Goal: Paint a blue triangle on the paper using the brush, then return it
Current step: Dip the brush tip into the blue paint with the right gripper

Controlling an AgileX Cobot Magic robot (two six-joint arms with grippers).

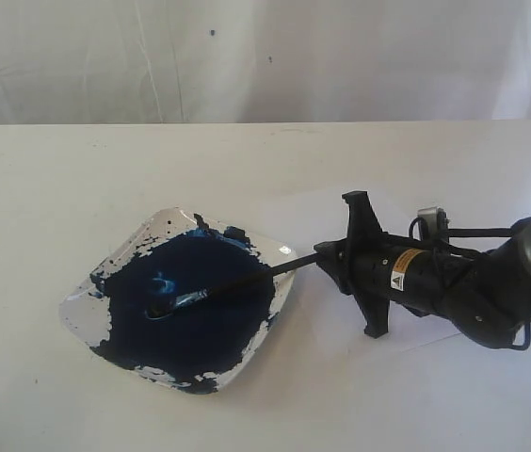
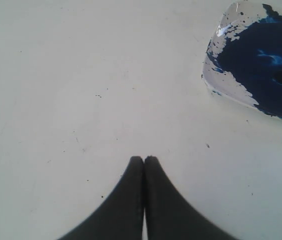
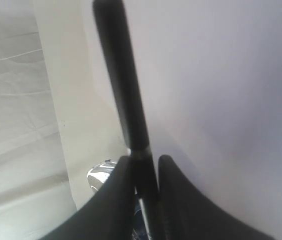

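- Your right gripper sat just right of the paint dish, arm reaching in from the right edge of the exterior view.
- Its two fingers were pressed against both sides of the brush handle. In the right wrist view I saw no gap on either side, so I read it as clamped on the brush.
- The grip point was near the narrow silver band on the handle. The rear of the handle stuck out past the fingers, blurred and close to that camera.
- The brush ran on a slant from the gripper down into the dish. Its bristle tip lay in the dark-blue paint pool, and the handle crossed the dish's right rim.
- The pool covered most of the dish. Only patchy bare rim showed all around it, with blue splatter on it.
- The paper lay flat on the table under your right gripper, beside the dish on its right. Its edge was faint in the exterior view and clearer in the right wrist view, whiter than the cream tabletop.
- Your left gripper had its fingers together, tips touching, nothing between them.
- It hung over bare table near the dish, apart from it. It was not in the exterior view.
- A wrinkled white backdrop stood behind the table.
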